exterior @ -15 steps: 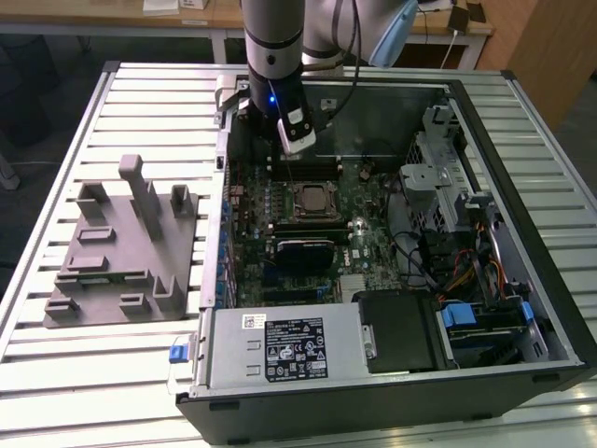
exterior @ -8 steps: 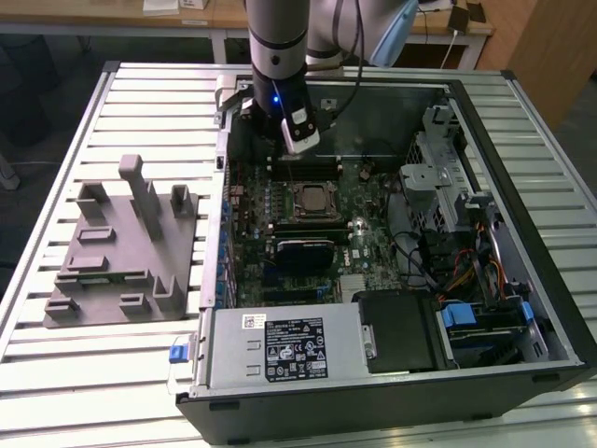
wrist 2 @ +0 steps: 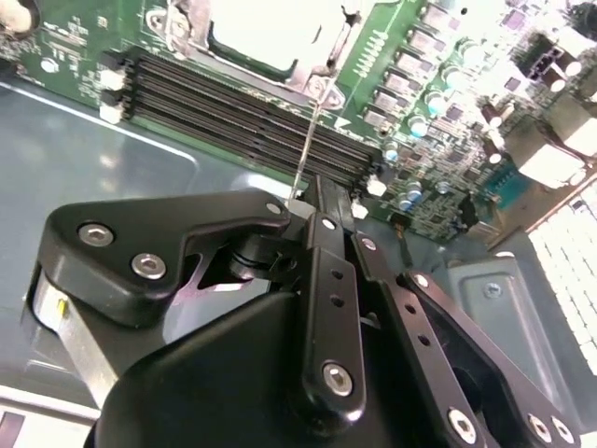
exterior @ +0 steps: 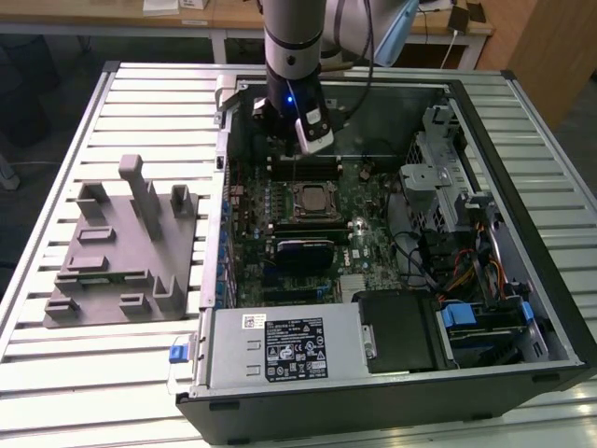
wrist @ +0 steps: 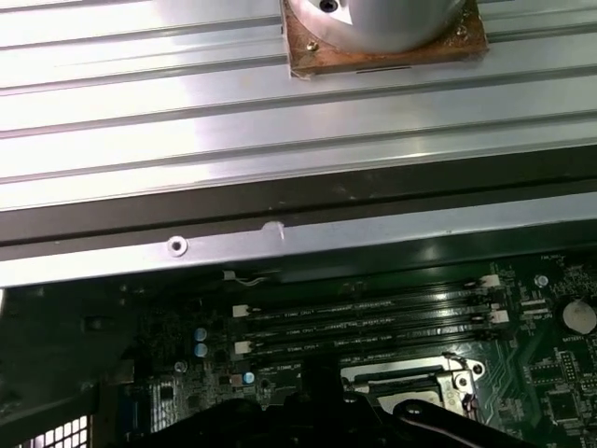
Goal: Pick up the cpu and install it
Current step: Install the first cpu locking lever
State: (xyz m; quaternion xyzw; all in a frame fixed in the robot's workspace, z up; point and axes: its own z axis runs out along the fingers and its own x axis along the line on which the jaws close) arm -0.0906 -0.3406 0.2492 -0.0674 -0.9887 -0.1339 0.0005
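Gripper (wrist 2: 322,198): fingers drawn together, the end of the socket's thin metal lever at their tips, hovering over the memory slots (wrist 2: 233,107)
Cpu (exterior: 312,199): lies flat in the motherboard socket (exterior: 328,214), pale top up, just beside the slots
Handling: likely light, thin and stiff; slick metal top, probably delicate underneath
Hold: by opposite edges, kept level
Grey fixture block (exterior: 121,247): outside the case, well apart
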